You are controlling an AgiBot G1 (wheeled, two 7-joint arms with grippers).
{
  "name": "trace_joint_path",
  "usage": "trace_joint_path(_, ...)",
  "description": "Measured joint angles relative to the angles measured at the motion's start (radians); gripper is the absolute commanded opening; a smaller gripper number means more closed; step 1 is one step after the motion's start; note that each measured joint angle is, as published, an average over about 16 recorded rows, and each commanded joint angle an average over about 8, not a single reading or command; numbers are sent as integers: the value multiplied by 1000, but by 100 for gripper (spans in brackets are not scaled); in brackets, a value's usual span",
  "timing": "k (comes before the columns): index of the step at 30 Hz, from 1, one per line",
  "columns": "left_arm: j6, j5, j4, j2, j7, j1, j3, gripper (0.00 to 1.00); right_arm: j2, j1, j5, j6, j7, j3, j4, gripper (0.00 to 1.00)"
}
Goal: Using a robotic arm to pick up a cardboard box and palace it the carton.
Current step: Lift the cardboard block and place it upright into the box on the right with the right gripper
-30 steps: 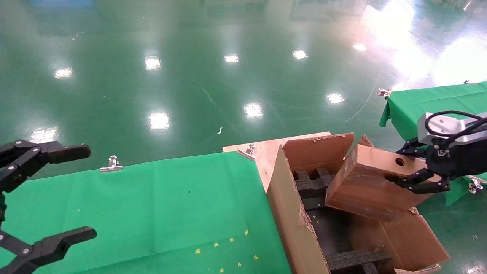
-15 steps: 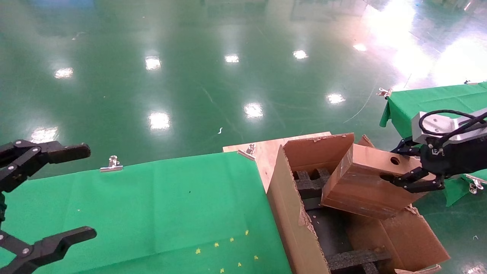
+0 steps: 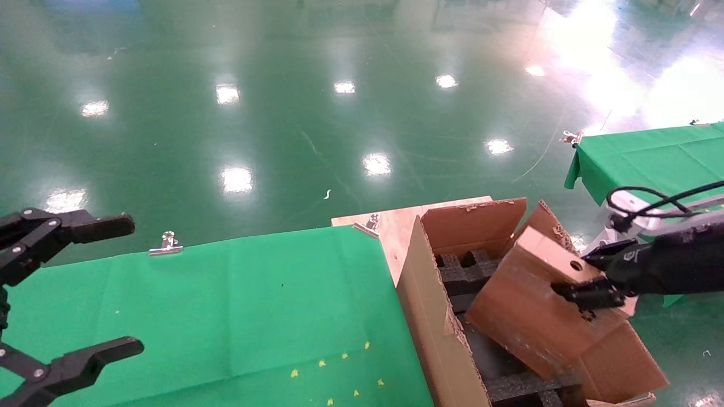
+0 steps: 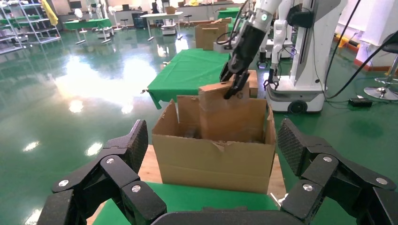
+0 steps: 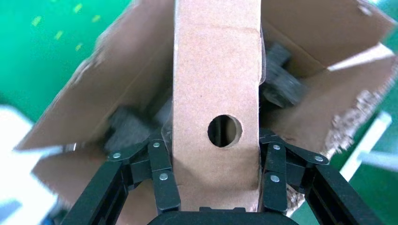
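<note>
Brown corrugated board forms both task items. The cardboard box (image 3: 537,294) hangs tilted over the open carton (image 3: 435,316), its lower end already below the carton's rim and near the black foam blocks (image 3: 466,271) inside. The right gripper (image 3: 588,280) holds the box at its upper end, beside the round hole (image 5: 224,131); the jaws are closed on the two long side faces.

The box appears light and stiff, so a grip across its narrow width should hold without crushing the walls. One side appears shiny with tape and is likely slippery, so plain cardboard is the safer surface to clamp. A hold at one end leaves the free end prone to swing, and it could catch on the carton's ragged flaps (image 3: 557,229).

The left gripper (image 3: 85,291) is parked well clear of the carton, over the green desk (image 3: 226,305), with its jaws spread wide.
</note>
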Motion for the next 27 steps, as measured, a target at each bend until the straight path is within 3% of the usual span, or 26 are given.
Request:
trace_joint_path(7, 0, 0, 0, 0, 0, 0, 0, 100, 60, -14, -102, 156, 292, -27, 166, 0)
trace_joint_path(12, 0, 0, 0, 0, 0, 0, 0, 100, 89, -8, -218, 228, 489, -44, 268, 0)
trace_joint_path(17, 0, 0, 0, 0, 0, 0, 0, 100, 101, 4, -341, 245, 682, -58, 346, 0)
trace_joint_path(27, 0, 0, 0, 0, 0, 0, 0, 100, 66, 7, -570, 209, 1079, -89, 421, 0)
